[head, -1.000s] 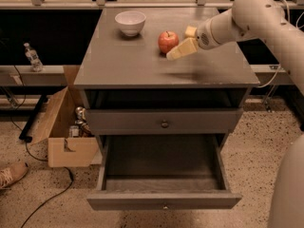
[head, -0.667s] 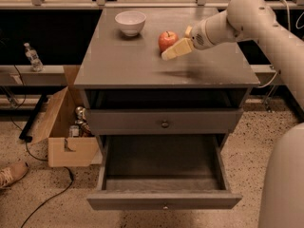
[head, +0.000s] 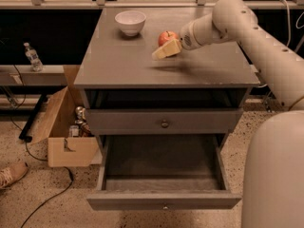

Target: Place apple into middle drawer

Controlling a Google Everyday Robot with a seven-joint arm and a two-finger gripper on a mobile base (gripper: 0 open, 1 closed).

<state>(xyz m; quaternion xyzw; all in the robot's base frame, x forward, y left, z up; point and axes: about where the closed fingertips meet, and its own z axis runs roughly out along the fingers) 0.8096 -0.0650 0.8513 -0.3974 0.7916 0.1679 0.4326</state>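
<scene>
While the middle drawer [head: 164, 201] stands pulled out at the foot of the cabinet [head: 95, 70], its dark inside lies open to view and a small knob [head: 165, 206] sits centred on its front. Left of the cabinet, on the speckled floor, a shoe [head: 12, 174] lies at the edge of view with a dark cable [head: 47, 201] curling past it.

Just above the open drawer, 1 more drawer [head: 164, 121] is pushed flush into the cabinet, with a round knob [head: 164, 124] at its middle. A cardboard box [head: 64, 127] stands against the cabinet's left side at that height.

Up on the cabinet's top, my gripper [head: 166, 50] hangs low over the right half of the surface, and my arm [head: 247, 37] reaches in from beyond the cabinet's right edge. My gripper is open. The apple [head: 166, 35] sits on the cabinet top directly behind my gripper, so close that I cannot tell whether the 2 touch.

Farther back, toward the cabinet's rear left, stands a white bowl [head: 130, 22], well apart from the apple. Off the cabinet's left side, a clear bottle [head: 32, 56] stands on a low shelf.
</scene>
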